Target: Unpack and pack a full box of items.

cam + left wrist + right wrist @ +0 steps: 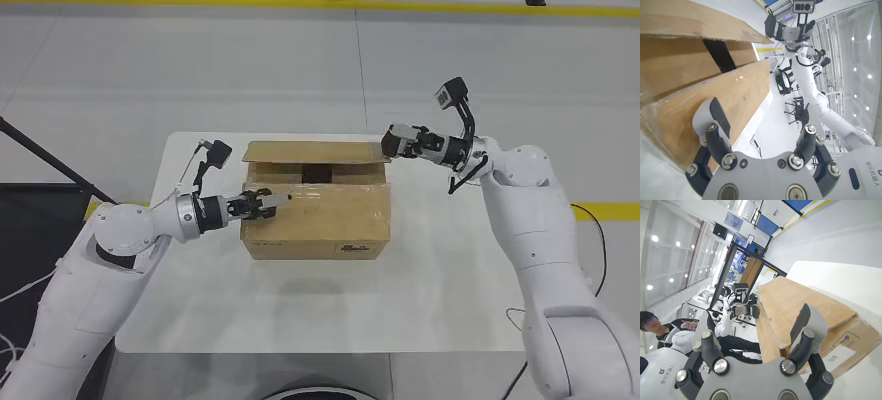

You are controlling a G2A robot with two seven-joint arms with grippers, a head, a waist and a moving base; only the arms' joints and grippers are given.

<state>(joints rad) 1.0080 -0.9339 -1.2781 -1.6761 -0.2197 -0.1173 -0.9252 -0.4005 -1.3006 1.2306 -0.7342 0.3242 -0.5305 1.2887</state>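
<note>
A brown cardboard box sits centred on the counter, top flaps ajar over a dark gap. Left jaws spread wide at its left end, right jaws wide by its far-right corner.

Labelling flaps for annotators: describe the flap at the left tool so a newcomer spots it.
On the white table sits one cardboard box, top partly open. The near flap is the long one on the robot's side, with the open left tool at its end. Unlike the far flap, which is lifted back, it lies over the opening.
</note>
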